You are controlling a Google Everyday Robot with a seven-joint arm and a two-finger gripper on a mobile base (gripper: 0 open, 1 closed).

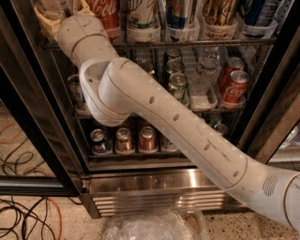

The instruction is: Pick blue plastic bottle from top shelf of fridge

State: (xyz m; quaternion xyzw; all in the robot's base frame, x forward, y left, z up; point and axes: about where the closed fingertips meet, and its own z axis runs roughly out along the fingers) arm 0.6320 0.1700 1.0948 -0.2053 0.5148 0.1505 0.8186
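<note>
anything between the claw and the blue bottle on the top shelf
Nothing visible. The claw is at the blue plastic bottle, far left on the top shelf, both cut off by the top edge. A Coca-Cola can stands beside.

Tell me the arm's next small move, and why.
Probably, if the grip holds, ease the gripper straight back out. It sits at the bottle at the left end of the top shelf, and the red cola can stands close beside it, so sideways motion risks a knock.

The gripper [63, 9] is seen at the left end of the top shelf [197, 43] of the fridge [154, 183], just beside a red Coca-Cola can [107, 16].
</note>
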